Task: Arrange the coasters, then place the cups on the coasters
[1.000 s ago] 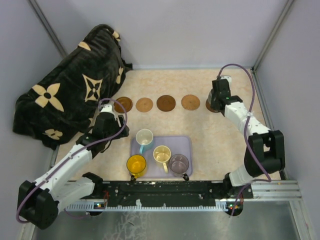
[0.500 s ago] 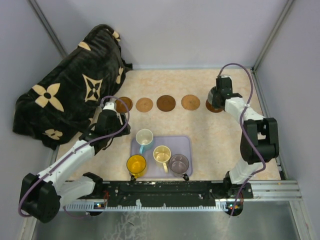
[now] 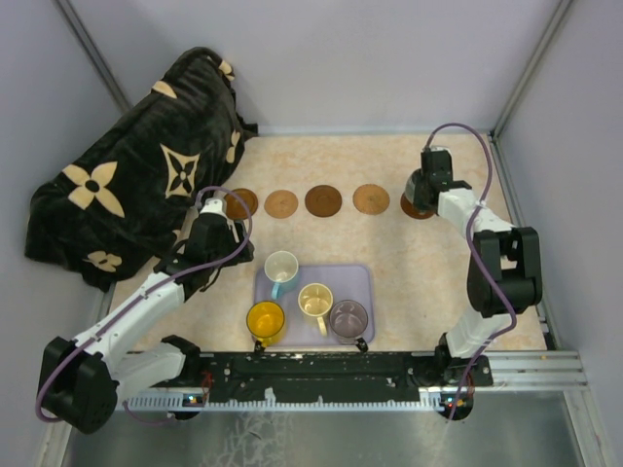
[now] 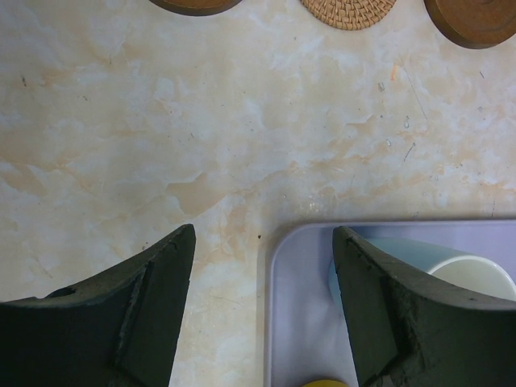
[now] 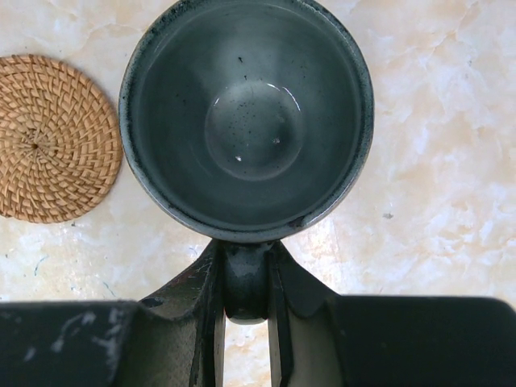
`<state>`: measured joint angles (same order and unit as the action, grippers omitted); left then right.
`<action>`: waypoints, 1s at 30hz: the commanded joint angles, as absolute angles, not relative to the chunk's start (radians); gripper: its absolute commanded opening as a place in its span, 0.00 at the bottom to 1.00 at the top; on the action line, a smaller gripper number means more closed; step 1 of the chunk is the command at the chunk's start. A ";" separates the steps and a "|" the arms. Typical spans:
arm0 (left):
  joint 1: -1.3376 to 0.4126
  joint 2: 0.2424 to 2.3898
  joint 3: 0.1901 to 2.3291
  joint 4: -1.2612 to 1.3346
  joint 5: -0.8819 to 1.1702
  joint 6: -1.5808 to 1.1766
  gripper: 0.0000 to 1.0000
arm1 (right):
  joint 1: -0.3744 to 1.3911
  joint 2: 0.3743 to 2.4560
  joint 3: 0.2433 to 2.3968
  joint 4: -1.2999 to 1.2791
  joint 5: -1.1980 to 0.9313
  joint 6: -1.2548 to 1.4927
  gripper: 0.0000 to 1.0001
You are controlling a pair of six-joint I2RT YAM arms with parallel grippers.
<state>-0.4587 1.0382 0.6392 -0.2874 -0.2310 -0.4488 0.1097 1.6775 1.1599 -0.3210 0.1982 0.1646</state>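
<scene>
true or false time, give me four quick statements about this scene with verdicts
1. The right gripper is shut on the handle of the grey-green cup. True.
2. The left gripper holds a cup. False: it is open and empty.
3. The coasters are piled in a stack. False: they lie in a row, apart.
4. The white and light-blue cup stands on the lavender tray. True.

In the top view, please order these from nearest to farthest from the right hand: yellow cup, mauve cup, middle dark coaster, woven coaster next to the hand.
From the right hand:
1. woven coaster, just left of it in the row.
2. middle dark coaster, further left.
3. mauve cup, near right part of the tray.
4. yellow cup, tray's near left corner.
</scene>
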 commanded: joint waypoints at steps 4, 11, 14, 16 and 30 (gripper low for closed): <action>-0.461 1.039 0.660 -0.264 -0.238 -0.446 0.75 | 0.088 1.677 1.212 -0.198 0.225 0.157 0.00; -0.460 1.048 0.660 -0.263 -0.238 -0.446 0.75 | 0.081 1.692 1.210 -0.190 0.210 0.162 0.00; -0.461 1.053 0.660 -0.263 -0.238 -0.446 0.75 | 0.081 1.695 1.212 -0.189 0.207 0.164 0.00; -0.461 1.056 0.660 -0.262 -0.238 -0.448 0.75 | 0.081 1.694 1.209 -0.188 0.202 0.165 0.00; -0.460 1.075 0.659 -0.258 -0.233 -0.449 0.75 | 0.081 1.714 1.196 -0.169 0.176 0.171 0.00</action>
